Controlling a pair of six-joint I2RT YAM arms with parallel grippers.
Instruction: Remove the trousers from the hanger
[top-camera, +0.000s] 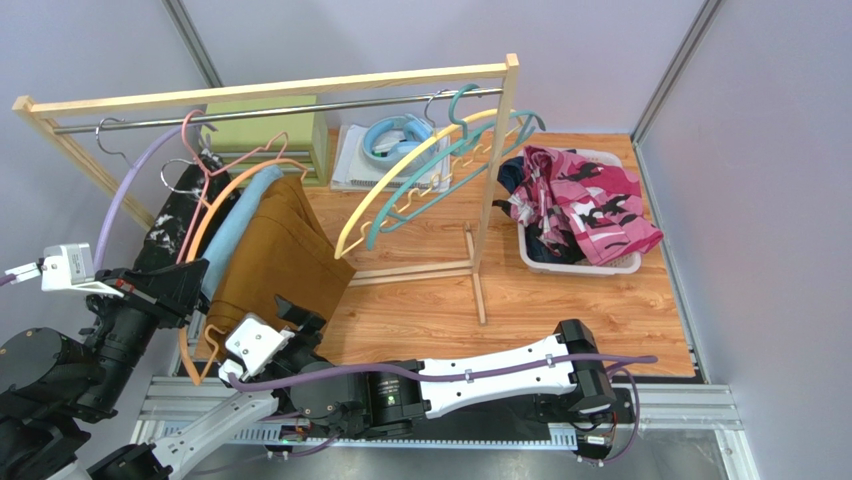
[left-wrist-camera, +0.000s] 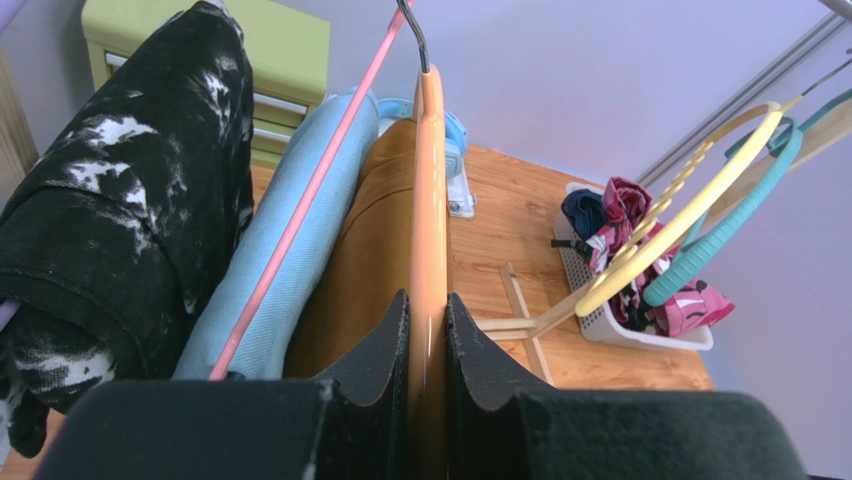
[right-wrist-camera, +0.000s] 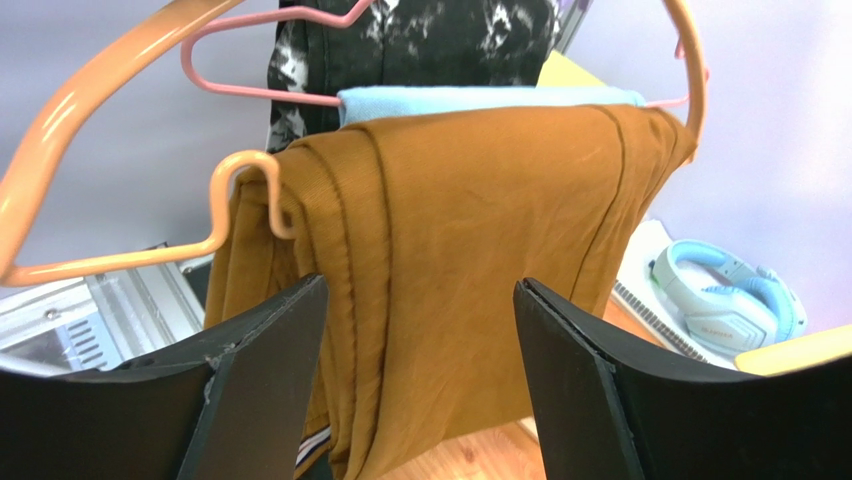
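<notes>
Mustard-brown trousers hang folded over an orange hanger held off the rack's rail. My left gripper is shut on this hanger's upper part. Facing the hanging cloth, my right gripper is open, its jaws wide apart and the fabric showing between them, untouched. Behind hang light blue trousers on a pink hanger and black speckled trousers. Pink print trousers and a dark navy pair lie in a white basket.
The wooden rack's right post and foot stand mid-table. Empty yellow and teal hangers hang tilted from the rail. A green drawer box and blue headphones sit at the back. Grey walls close in on both sides.
</notes>
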